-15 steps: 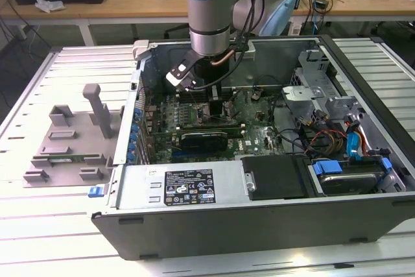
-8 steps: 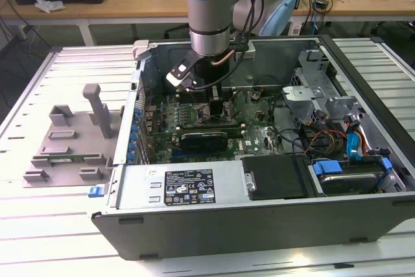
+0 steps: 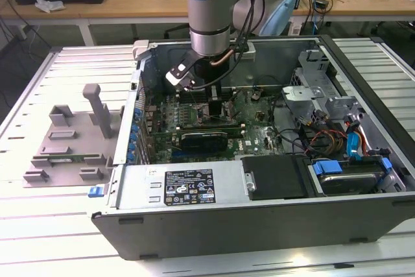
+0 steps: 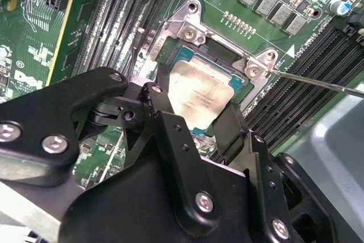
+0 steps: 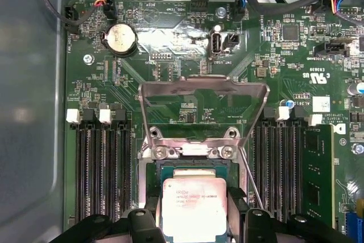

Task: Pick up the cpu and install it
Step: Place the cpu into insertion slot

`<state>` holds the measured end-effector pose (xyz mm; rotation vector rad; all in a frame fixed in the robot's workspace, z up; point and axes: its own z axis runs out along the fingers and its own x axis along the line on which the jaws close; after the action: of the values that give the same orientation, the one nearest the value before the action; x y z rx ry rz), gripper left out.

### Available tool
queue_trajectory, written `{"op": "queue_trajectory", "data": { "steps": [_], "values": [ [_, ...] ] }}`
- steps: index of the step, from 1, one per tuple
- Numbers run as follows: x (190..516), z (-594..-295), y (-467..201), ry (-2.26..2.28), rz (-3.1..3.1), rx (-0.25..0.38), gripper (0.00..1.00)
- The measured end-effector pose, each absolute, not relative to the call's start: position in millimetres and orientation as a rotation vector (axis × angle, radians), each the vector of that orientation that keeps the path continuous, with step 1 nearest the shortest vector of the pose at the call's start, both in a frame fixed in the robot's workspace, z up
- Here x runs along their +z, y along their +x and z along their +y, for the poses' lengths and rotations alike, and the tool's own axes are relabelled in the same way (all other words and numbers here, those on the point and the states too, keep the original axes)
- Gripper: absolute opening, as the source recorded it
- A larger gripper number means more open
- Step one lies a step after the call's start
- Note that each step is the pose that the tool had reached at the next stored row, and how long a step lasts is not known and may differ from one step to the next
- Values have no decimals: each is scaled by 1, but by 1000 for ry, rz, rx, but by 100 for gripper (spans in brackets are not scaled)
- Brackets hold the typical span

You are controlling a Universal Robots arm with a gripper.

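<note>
Gripper | mid-case near the far wall, pinching cpu by opposite edges for a level hold | cpu over open socket, load plate raised to clear entry | seated or hovering: unclear

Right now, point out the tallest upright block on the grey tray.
The slim post at the back of the tray in the exterior view; it rises well above the squat blocks around it.
</note>
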<state>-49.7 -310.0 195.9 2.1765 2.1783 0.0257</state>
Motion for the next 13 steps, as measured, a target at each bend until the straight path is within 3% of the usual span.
{"op": "queue_trajectory", "data": {
  "steps": [13],
  "values": [
    [196,-310,-49,2174,2181,27,55]
  ]
}}
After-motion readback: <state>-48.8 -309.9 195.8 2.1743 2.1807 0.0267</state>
